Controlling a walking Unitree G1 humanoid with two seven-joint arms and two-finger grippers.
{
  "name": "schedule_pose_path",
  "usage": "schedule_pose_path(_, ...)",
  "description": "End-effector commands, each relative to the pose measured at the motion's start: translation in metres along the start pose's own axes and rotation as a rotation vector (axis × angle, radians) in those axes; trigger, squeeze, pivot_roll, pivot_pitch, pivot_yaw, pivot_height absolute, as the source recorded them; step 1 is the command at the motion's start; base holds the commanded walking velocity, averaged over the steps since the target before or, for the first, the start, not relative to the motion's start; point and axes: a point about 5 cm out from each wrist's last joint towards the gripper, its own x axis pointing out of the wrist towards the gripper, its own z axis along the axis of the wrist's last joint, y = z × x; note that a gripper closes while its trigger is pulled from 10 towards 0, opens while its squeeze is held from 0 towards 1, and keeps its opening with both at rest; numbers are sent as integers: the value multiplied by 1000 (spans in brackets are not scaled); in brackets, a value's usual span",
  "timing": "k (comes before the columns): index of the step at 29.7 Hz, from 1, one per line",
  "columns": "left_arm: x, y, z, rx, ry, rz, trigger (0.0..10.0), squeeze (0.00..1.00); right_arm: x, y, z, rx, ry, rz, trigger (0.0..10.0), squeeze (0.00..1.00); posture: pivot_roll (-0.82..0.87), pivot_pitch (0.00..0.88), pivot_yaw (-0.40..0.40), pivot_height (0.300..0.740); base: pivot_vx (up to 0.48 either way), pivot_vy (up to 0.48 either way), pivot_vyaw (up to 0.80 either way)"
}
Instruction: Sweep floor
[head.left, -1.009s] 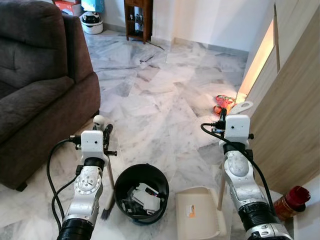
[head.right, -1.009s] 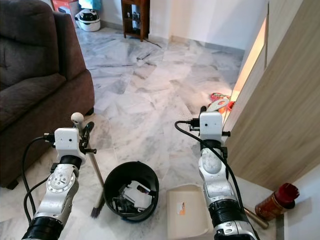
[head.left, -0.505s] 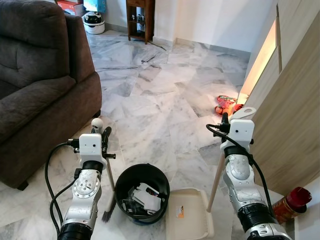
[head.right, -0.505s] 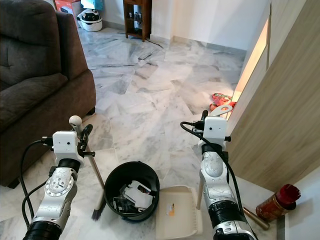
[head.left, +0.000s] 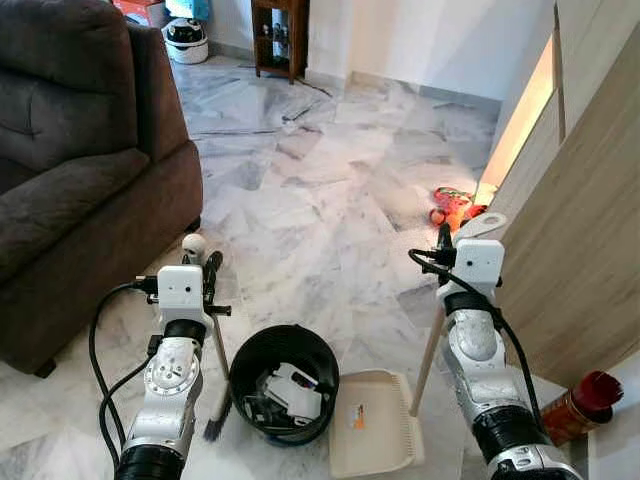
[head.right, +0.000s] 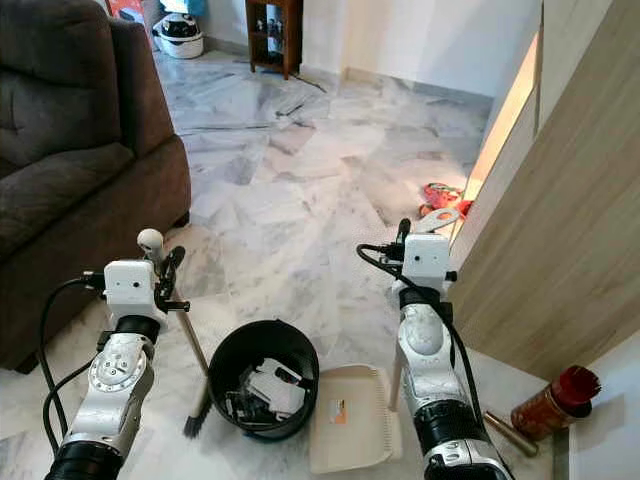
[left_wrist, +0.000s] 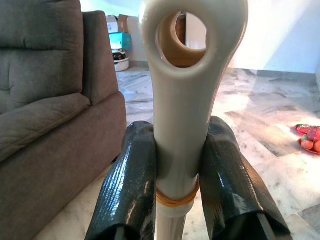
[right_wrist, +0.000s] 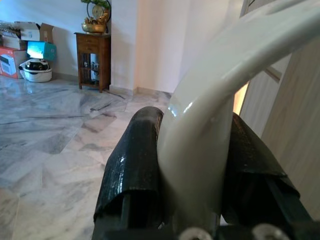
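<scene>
Left gripper (left_wrist: 180, 175) clenched on broom (head.left: 215, 345), bristles near-left of black bin (head.left: 285, 385); right gripper (right_wrist: 192, 165) grasping dustpan handle (head.left: 428, 345), dustpan (head.left: 375, 435) flat on floor touching bin's right, so tip it slowly over the rim, broom steady.

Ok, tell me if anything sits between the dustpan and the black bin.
Nothing visible does. The dustpan lies on the floor right beside the black bin, its edge close to the rim. The right gripper is clamped on its handle; the left gripper holds the broom on the bin's left side.
</scene>
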Motion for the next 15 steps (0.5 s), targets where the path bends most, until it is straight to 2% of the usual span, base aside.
schedule_pose_path(1,3,-1,10,-12,-45,-4,10000,0,7,2,9,16,-39,2,10000,0,23,87,-49,740,0,0,0)
schedule_pose_path(15,3,0,10,-9,-43,-1,10000,0,7,3,8,24,-39,7,10000,0,35,86,-45,740,0,0,0)
